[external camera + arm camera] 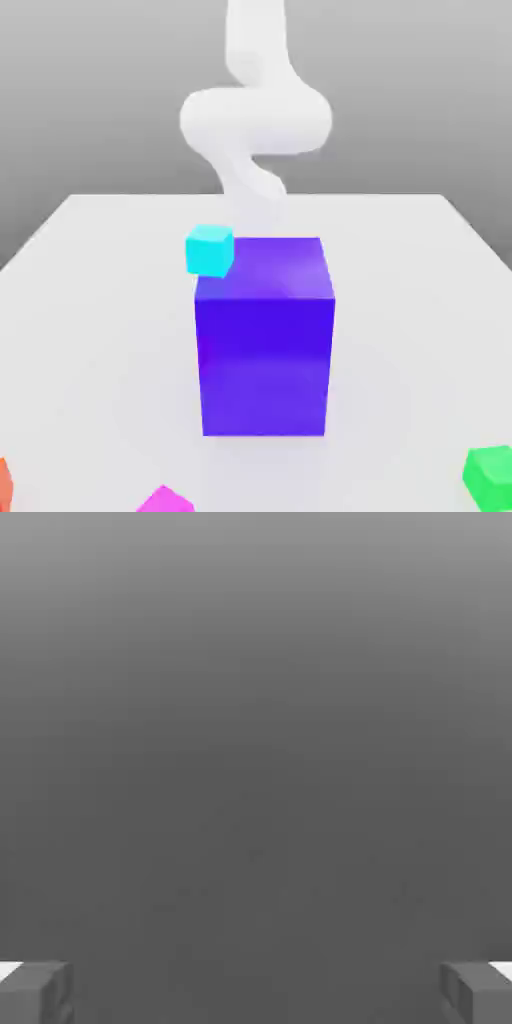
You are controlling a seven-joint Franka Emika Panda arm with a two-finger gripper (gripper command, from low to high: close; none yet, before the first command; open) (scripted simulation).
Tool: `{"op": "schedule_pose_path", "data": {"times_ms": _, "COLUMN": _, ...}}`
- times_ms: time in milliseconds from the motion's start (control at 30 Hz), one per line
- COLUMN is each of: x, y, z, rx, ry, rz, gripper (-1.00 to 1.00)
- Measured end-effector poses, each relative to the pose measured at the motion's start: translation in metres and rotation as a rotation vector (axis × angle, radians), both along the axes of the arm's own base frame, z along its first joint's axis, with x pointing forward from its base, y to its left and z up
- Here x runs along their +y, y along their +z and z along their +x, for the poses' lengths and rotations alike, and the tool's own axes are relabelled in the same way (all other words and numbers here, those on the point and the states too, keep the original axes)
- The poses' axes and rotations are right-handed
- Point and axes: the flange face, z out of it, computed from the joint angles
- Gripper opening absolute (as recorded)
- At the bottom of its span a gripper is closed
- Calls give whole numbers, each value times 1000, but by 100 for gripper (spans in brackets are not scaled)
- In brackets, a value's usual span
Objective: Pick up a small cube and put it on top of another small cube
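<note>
Cyan cube point(209, 249) beside big blue block point(265, 340); gripper point(256, 992) spread wide

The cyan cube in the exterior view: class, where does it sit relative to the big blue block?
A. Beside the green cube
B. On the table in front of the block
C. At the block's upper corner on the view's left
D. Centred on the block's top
C: the cyan cube overlaps the upper corner of the big blue block on the exterior view's left; whether it touches cannot be told.

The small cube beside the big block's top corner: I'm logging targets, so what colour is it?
Cyan. The small cube shows best in the exterior view, next to the purple-blue block.
</note>
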Motion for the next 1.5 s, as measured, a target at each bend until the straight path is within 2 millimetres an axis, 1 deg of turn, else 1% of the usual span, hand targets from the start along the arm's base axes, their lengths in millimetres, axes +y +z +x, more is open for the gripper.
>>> {"op": "schedule_pose_path", "data": {"times_ms": 133, "x": -11, "y": -54, "z": 50, "rx": 102, "ry": -72, "rz": 23, "gripper": 0}}
{"op": "schedule_pose_path", "data": {"times_ms": 267, "x": -24, "y": -112, "z": 90, "rx": 199, "ry": -141, "rz": 47, "gripper": 0}}
{"op": "schedule_pose_path", "data": {"times_ms": 400, "x": -38, "y": -176, "z": 121, "rx": 295, "ry": -210, "rz": 74, "gripper": 0}}
{"op": "schedule_pose_path", "data": {"times_ms": 533, "x": -53, "y": -244, "z": 143, "rx": 391, "ry": -279, "rz": 102, "gripper": 0}}
{"op": "schedule_pose_path", "data": {"times_ms": 667, "x": -72, "y": -315, "z": 155, "rx": 486, "ry": -355, "rz": 136, "gripper": 0}}
{"op": "schedule_pose_path", "data": {"times_ms": 767, "x": -79, "y": -370, "z": 158, "rx": 557, "ry": -401, "rz": 160, "gripper": 0}}
{"op": "schedule_pose_path", "data": {"times_ms": 867, "x": -87, "y": -425, "z": 155, "rx": 628, "ry": -451, "rz": 186, "gripper": 0}}
{"op": "schedule_pose_path", "data": {"times_ms": 967, "x": -93, "y": -478, "z": 148, "rx": 694, "ry": -499, "rz": 213, "gripper": 0}}
{"op": "schedule_pose_path", "data": {"times_ms": 1100, "x": -94, "y": -538, "z": 146, "rx": 711, "ry": -512, "rz": 220, "gripper": 0}}
{"op": "schedule_pose_path", "data": {"times_ms": 1133, "x": -94, "y": -549, "z": 145, "rx": 712, "ry": -513, "rz": 220, "gripper": -100}}
{"op": "schedule_pose_path", "data": {"times_ms": 1300, "x": -94, "y": -549, "z": 145, "rx": 710, "ry": -513, "rz": 220, "gripper": -100}}
{"op": "schedule_pose_path", "data": {"times_ms": 1333, "x": -94, "y": -554, "z": 145, "rx": 711, "ry": -513, "rz": 220, "gripper": -100}}
{"op": "schedule_pose_path", "data": {"times_ms": 1367, "x": -94, "y": -549, "z": 145, "rx": 711, "ry": -513, "rz": 220, "gripper": -100}}
{"op": "schedule_pose_path", "data": {"times_ms": 1400, "x": -94, "y": -540, "z": 146, "rx": 711, "ry": -513, "rz": 221, "gripper": -100}}
{"op": "schedule_pose_path", "data": {"times_ms": 1500, "x": -94, "y": -501, "z": 145, "rx": 711, "ry": -512, "rz": 221, "gripper": -100}}
